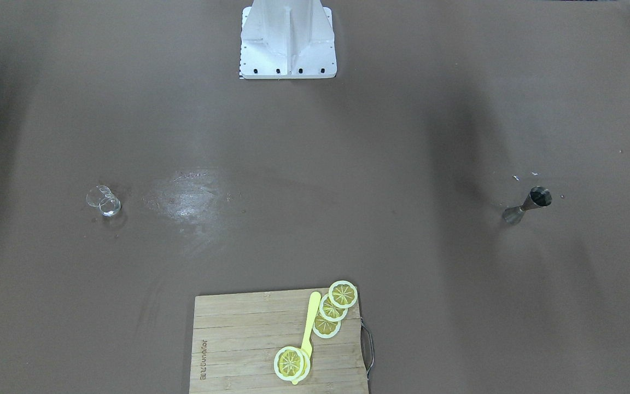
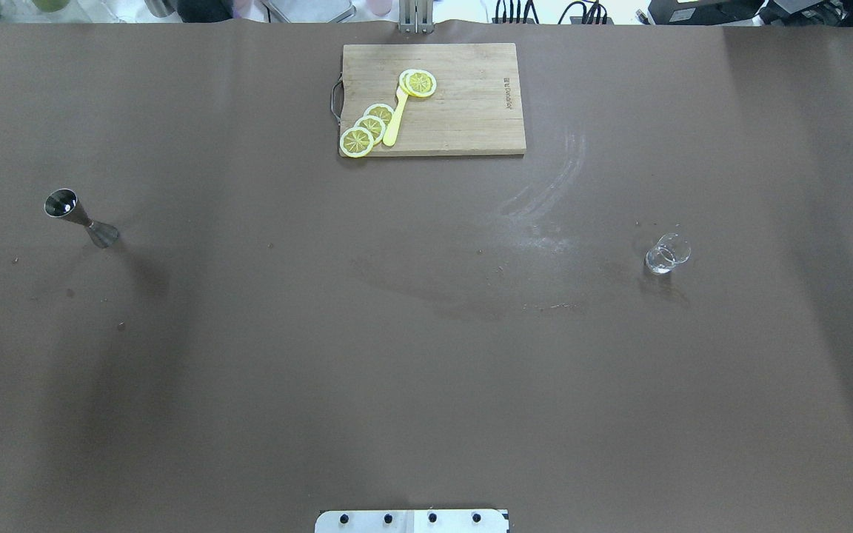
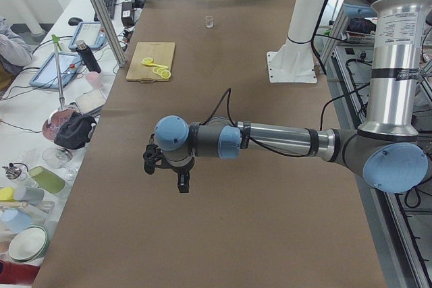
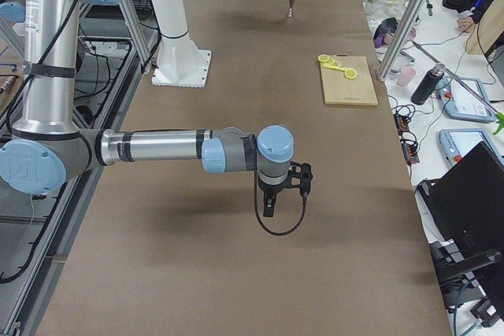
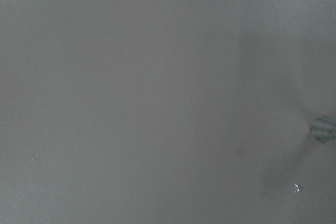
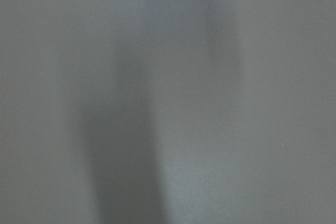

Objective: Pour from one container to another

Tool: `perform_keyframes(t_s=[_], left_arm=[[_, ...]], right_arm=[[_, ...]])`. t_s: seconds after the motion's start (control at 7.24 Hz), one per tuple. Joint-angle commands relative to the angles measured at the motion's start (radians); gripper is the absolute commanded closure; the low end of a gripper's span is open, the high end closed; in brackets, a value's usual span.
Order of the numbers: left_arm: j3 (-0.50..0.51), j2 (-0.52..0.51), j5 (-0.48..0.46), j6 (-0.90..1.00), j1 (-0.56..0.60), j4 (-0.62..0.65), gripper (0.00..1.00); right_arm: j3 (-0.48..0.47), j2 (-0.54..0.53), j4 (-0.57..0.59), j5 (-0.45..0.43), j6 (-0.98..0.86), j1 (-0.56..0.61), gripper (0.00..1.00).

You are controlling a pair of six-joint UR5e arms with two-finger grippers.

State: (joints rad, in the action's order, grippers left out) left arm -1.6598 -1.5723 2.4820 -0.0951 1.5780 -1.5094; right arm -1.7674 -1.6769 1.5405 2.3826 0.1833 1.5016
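A small steel jigger stands upright on the table's left side, also seen as the jigger and far off as the jigger. A small clear glass stands on the right side, shown too as the glass and the glass. My left gripper hangs above the table's near end and points down. The right gripper hangs the same way over the opposite end. Both show only in the side views, so I cannot tell whether they are open or shut. Neither is near a container.
A wooden cutting board lies at the table's far middle edge, with lemon slices and a yellow utensil on it. The white robot base stands at the near middle edge. Operators' desks with clutter line the table's far side.
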Motion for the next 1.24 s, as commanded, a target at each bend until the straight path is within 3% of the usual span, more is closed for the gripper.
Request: perform_keyframes(t_s=[0.0, 0.41, 0.69, 0.83, 1.1], left_arm=[[0.0, 0.0, -0.002, 0.0, 0.0, 0.0, 0.01], [0.0, -0.002, -0.006, 0.0, 0.0, 0.0, 0.01], [-0.001, -0.002, -0.006, 0.0, -0.001, 0.0, 0.01], [-0.001, -0.002, -0.008, 0.003, 0.0, 0.0, 0.01], [0.011, -0.003, -0.005, 0.005, -0.001, -0.003, 0.01]], right_arm=[[-0.009, 0.042, 0.0, 0.035, 0.001, -0.001, 0.0], [-0.007, 0.092, 0.001, 0.05, -0.007, -0.006, 0.0], [-0.007, 0.129, -0.006, 0.134, -0.01, -0.064, 0.0], [-0.013, 0.144, -0.072, 0.182, -0.013, -0.072, 0.0], [0.0, 0.144, -0.318, 0.205, -0.016, -0.158, 0.0]])
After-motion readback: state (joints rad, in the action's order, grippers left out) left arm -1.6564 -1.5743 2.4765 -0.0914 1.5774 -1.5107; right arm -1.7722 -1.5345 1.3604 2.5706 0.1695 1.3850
